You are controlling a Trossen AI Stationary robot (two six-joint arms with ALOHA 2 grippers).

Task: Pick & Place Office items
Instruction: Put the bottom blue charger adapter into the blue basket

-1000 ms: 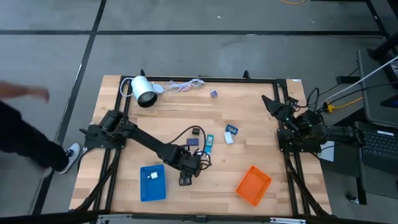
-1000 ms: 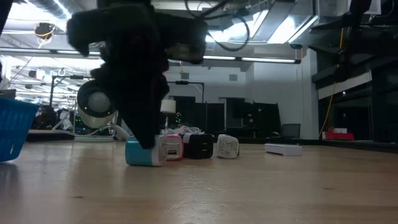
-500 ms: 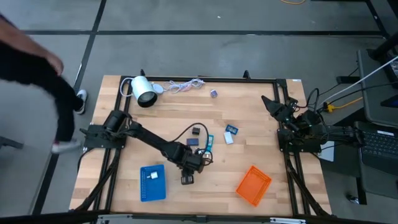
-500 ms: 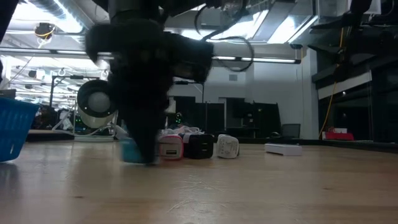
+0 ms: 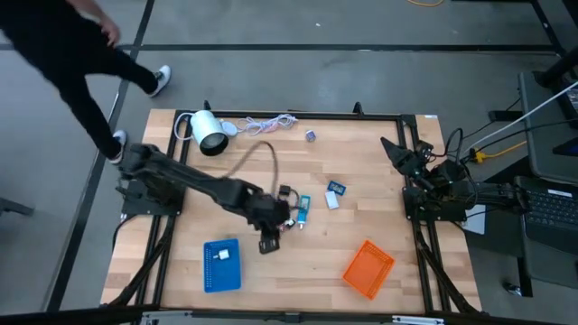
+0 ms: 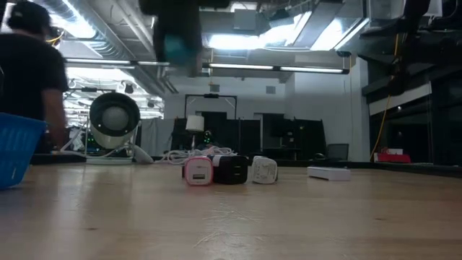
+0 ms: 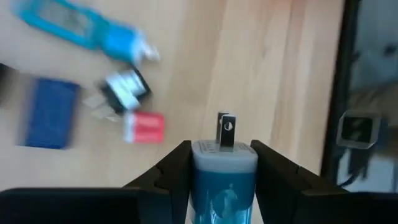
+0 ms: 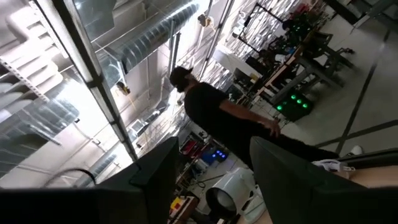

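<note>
My left gripper (image 5: 268, 243) hangs above the table's middle, near the blue tray (image 5: 221, 264), shut on a teal charger plug (image 7: 224, 171); the low view shows that plug (image 6: 177, 43) high over the tabletop. Below it lie a long teal piece (image 7: 81, 31), a navy piece (image 7: 50, 112), a black-and-white piece (image 7: 127, 90) and a red piece (image 7: 144, 127). A blue piece (image 5: 337, 188) and a white piece (image 5: 332, 201) lie further right, and a purple piece (image 5: 310, 135) sits near the far edge. My right gripper (image 5: 393, 149) waits open at the table's right edge. My left gripper pinches the teal charger plug by the two sides of its body (image 7: 198, 167) between both fingers. The fingers point down from above. The plug's metal prongs (image 7: 226, 127) stick out past the fingertips, toward the table. The plug is lifted clear of the table.
An orange tray (image 5: 368, 268) sits at the near right. The white lamp-like device (image 5: 209, 133) and its cord (image 5: 266, 125) lie at the far left. A person (image 5: 63, 54) walks past the table's far left corner. Bare wood lies between the two trays.
My left gripper was down on the table at the teal plug, then rose straight up with it, and the plug now hangs clear of the table. The gripper also shifted a little toward the far edge. The person walked along the table's left side toward its far end.
</note>
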